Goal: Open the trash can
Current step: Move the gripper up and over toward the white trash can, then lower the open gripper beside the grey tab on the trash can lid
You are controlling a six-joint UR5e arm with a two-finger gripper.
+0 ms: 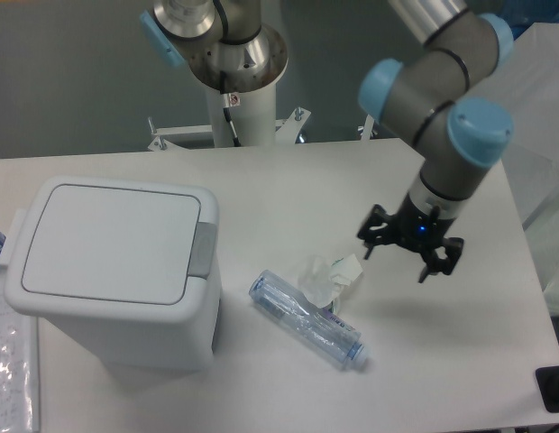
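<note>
Well to the camera-left of the empty, spread-fingered black two-finger gripper (407, 252), the large white boxy plastic trash can (117, 271) sits lid-down, its grey rectangular push-button (203, 249) facing the gripper across a crushed clear plastic bottle (306, 319).

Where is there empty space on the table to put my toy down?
The table is bare along the back, between the trash can and the gripper. The front right corner, past the bottle, is free too. The middle is crowded: bottle and crumpled tissue lie close together, with the gripper's open jaws just right of them.
</note>
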